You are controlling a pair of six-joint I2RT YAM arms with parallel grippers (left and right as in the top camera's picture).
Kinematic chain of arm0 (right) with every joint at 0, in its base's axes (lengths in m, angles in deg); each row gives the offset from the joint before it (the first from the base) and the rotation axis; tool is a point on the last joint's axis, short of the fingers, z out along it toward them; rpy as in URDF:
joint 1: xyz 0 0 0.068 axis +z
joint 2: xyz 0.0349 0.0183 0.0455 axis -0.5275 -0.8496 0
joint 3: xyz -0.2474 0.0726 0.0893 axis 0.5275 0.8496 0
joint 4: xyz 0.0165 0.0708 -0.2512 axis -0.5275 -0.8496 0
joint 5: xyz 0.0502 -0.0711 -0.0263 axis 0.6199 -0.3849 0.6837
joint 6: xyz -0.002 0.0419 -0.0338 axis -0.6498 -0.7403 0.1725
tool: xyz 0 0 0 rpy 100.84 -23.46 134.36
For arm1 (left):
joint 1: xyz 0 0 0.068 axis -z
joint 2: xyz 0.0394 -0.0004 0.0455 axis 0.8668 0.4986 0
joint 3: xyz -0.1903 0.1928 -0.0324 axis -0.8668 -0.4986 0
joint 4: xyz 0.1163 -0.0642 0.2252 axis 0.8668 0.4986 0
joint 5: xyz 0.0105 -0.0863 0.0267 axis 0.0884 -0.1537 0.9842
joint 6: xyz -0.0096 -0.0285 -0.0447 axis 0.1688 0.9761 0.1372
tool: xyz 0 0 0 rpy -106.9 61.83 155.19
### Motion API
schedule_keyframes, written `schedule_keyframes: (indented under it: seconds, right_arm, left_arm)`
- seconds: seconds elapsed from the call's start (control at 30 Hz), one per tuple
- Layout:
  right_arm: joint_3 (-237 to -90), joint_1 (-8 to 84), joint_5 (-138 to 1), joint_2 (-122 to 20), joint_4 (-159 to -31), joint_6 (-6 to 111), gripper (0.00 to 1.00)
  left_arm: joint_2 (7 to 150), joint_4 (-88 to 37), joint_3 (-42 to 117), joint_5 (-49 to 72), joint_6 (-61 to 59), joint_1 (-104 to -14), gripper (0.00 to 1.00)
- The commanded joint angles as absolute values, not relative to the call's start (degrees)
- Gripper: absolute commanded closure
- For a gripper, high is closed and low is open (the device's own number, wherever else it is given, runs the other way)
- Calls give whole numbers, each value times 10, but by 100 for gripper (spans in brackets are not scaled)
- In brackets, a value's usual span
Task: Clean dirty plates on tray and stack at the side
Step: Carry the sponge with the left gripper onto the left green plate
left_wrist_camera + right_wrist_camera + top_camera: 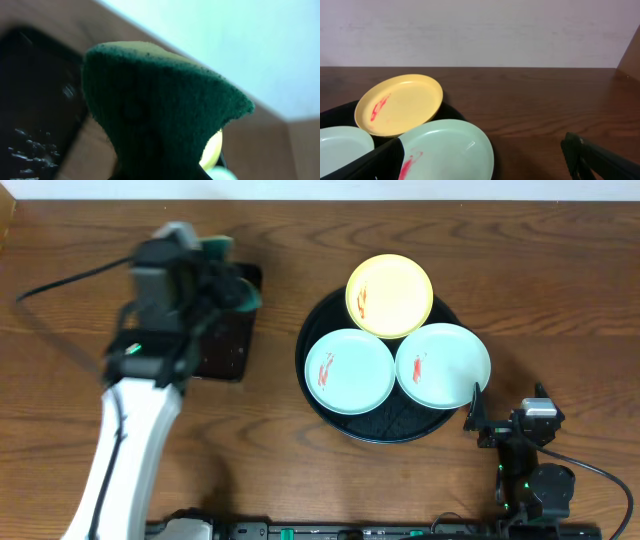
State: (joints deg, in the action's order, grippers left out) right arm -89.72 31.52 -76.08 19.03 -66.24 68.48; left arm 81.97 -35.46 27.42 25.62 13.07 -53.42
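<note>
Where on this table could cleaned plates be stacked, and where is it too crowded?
Bare wood lies right of the round tray, and between it and the rectangular tray. The round tray is full with three plates; the left claw, holding a sponge, crowds the rectangular tray.

Left gripper point(233, 277) seemingly clamped, right gripper point(484, 146) spread.

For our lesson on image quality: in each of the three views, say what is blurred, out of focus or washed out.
Overhead: the left arm is smeared by motion blur, while the tray and yellow plate are sharp. Left wrist: the close green sponge is fairly sharp but the background is blurred, with a washed-out pale area behind. Right wrist: the yellow plate is crisp.
</note>
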Motion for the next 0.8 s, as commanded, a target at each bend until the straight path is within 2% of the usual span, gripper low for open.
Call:
schedule_keyframes:
  seconds: [0.0, 0.33, 0.63, 0.77]
  right_arm:
    - [-896, 308, -758, 192, -665, 692, 1]
    - [-896, 308, -759, 192, -665, 692, 1]
    - [-896, 308, -758, 192, -665, 692, 1]
    - [-896, 308, -759, 192, -665, 692, 1]
  left_arm:
    - [887, -355, 270, 247, 146, -462, 92]
    - [1076, -370, 270, 247, 206, -323, 92]
    - [1126, -361, 269, 248, 203, -255, 91]
    - [1132, -358, 261, 302, 200, -230, 89]
